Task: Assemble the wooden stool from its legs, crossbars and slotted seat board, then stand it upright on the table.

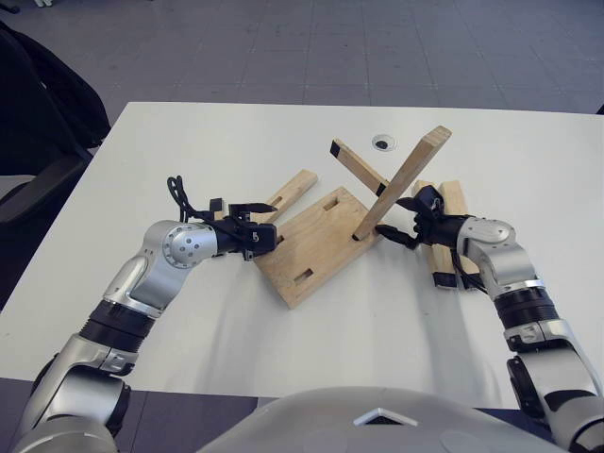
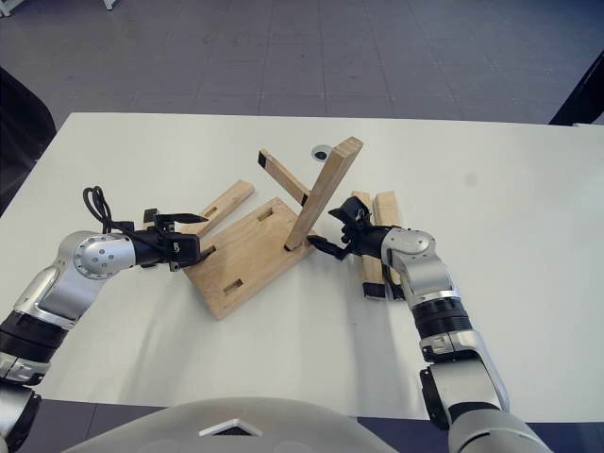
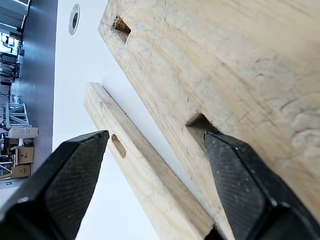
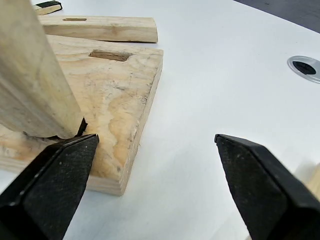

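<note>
Seat board (image 1: pixel 316 243) lies flat mid-table (image 1: pixel 189 151); a leg (image 1: pixel 401 184) stands tilted in its right slot; left gripper (image 1: pixel 272 229) gapes open at the board's left edge; right gripper (image 1: pixel 396 219) open beside the leg's foot.

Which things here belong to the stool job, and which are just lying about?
Job: seat board; tilted leg standing in it; crossbar on that leg; loose leg behind the board; two legs at right.
Idle: table grommet; dark chair at left.
</note>
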{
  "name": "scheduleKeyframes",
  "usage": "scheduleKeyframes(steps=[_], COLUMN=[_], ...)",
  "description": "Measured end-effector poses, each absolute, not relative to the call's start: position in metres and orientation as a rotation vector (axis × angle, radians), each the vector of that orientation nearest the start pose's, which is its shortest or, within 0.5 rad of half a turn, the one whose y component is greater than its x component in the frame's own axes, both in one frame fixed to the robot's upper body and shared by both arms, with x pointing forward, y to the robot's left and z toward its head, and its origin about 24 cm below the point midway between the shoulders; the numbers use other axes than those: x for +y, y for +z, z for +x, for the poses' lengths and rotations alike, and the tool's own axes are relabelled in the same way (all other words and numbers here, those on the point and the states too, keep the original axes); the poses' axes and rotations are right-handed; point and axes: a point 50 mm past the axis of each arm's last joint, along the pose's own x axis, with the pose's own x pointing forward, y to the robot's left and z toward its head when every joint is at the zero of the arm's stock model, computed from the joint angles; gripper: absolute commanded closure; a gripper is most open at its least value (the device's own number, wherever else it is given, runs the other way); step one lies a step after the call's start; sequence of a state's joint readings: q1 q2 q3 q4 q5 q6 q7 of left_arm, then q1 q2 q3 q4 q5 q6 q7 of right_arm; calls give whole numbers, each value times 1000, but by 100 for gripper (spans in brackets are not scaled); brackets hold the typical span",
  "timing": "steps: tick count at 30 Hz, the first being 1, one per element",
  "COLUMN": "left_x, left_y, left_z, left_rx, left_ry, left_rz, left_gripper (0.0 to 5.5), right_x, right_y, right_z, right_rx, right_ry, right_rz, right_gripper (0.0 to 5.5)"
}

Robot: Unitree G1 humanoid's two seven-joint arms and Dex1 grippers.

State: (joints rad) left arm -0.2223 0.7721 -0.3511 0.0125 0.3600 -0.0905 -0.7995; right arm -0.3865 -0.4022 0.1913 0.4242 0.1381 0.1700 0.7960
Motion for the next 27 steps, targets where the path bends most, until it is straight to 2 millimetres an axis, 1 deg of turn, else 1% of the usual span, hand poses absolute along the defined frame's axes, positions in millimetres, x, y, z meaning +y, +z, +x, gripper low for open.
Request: scheduleKeyframes(steps=[4, 7, 9, 11, 13, 18, 19, 22, 25, 27], left_x=[188, 186, 185, 184, 184, 184, 184, 184, 183, 182], left_y=[66, 66, 67, 68, 67, 67, 66, 66, 67, 69], left_z=[262, 263, 263, 263, 263, 263, 263, 262, 262, 262], left_rx=[268, 270, 267, 263, 264, 267, 269, 271, 267, 263], left_ry=[-1042, -1040, -1040, -1040, -1040, -1039, -1039, -1038, -1038, -1035], left_rz=[1195, 1193, 1195, 1197, 1196, 1194, 1193, 1191, 1193, 1194], left_gripper=[193, 193, 193, 193, 193, 193, 193, 193, 193, 193], right_x=[-159, -161, -166, -173, -181, -189, -191, -191, -195, -191], right_y=[35, 35, 37, 41, 44, 46, 46, 46, 35, 33], right_z=[314, 316, 316, 312, 303, 279, 276, 276, 277, 284], right_rx=[331, 321, 323, 328, 334, 377, 388, 391, 429, 423], right_ry=[867, 864, 865, 860, 861, 906, 904, 903, 870, 854], right_rz=[-283, -292, -303, -316, -319, -331, -333, -337, -337, -335], right_gripper=[122, 122, 122, 122, 122, 122, 122, 122, 122, 122])
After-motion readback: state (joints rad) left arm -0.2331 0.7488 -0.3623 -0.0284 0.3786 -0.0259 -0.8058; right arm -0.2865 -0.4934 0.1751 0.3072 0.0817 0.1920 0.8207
